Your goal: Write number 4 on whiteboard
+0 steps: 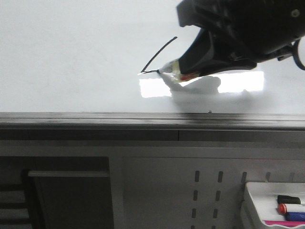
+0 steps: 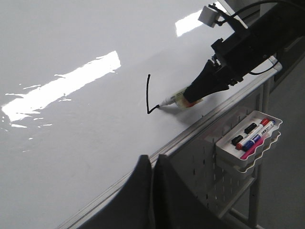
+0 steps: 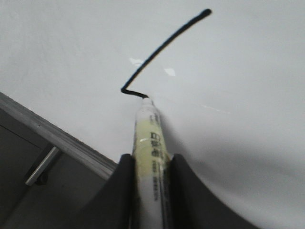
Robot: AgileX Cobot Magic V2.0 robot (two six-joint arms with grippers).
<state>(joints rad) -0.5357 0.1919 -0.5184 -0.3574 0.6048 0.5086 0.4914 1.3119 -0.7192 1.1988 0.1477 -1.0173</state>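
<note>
The whiteboard [image 1: 71, 57] fills the upper front view, glossy white with a grey rail along its lower edge. On it is a black slanted stroke [image 1: 159, 53] with a short turn at its low end, the drawn part of the number 4 [image 3: 162, 47]. My right gripper [image 3: 151, 164] is shut on a pale yellow marker [image 3: 151, 138], whose tip [image 1: 159, 71] touches the board at the end of that short turn. The left gripper [image 2: 152, 162] hangs shut and empty over the board's rail [image 2: 143, 160], well away from the line [image 2: 148, 93].
A white tray [image 1: 267, 200] with red, blue and black markers hangs on the grey perforated panel [image 1: 209, 191] below the board at the right. A bright rectangular glare [image 1: 155, 87] lies just under the marker tip.
</note>
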